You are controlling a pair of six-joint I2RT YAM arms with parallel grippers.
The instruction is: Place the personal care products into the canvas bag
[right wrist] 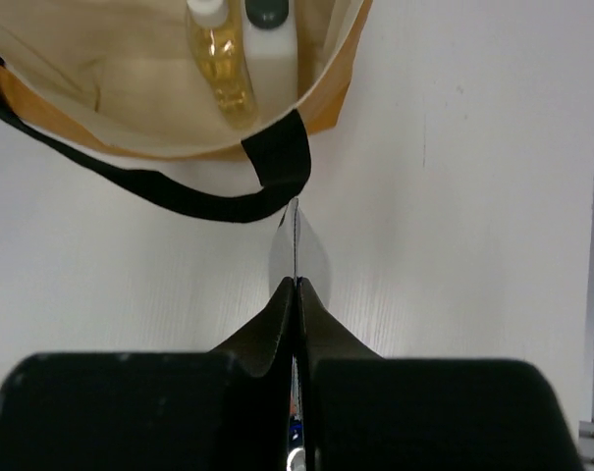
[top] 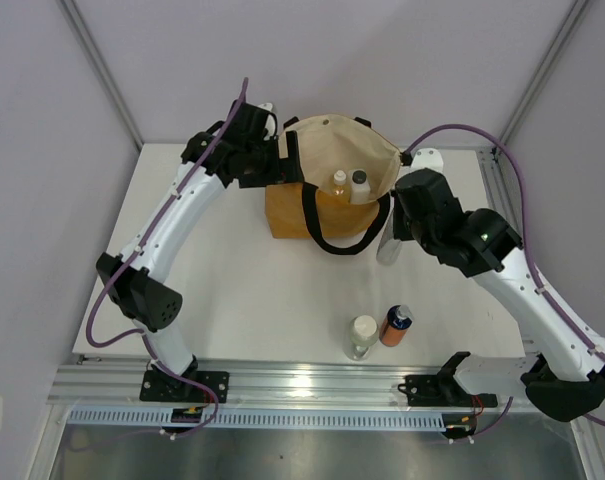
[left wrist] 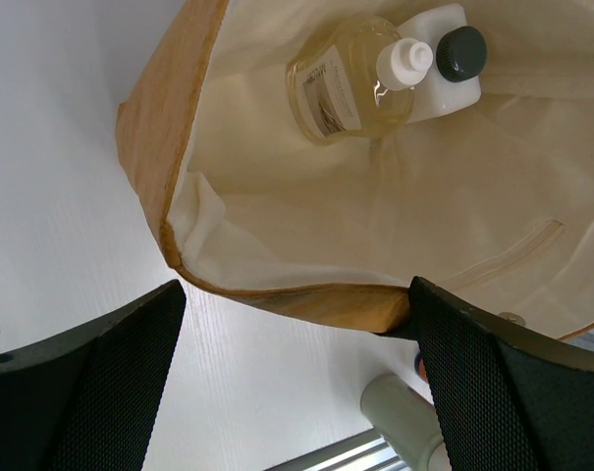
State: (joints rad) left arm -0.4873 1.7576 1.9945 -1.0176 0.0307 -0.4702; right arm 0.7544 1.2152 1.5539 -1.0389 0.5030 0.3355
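The mustard-tan canvas bag [top: 287, 215] stands open at the back of the table. A rounded yellowish bottle [left wrist: 341, 83] and a small grey-capped bottle [left wrist: 452, 69] lie inside it. My left gripper [left wrist: 297, 294] is wide open at the bag's left rim, and the rim's corner rests against its right finger [left wrist: 503, 383]. My right gripper [right wrist: 297, 283], just right of the bag's black handle [right wrist: 267, 182], is shut on the flat end of the slim clear bottle [top: 389, 248], which hangs below it. A clear white-capped bottle [top: 362, 335] and an orange dark-capped bottle [top: 396, 325] stand near the front edge.
The aluminium rail [top: 312, 385] with both arm bases runs along the near edge. A second black handle is at the bag's back rim. White booth walls stand close behind and beside the table [top: 232, 300].
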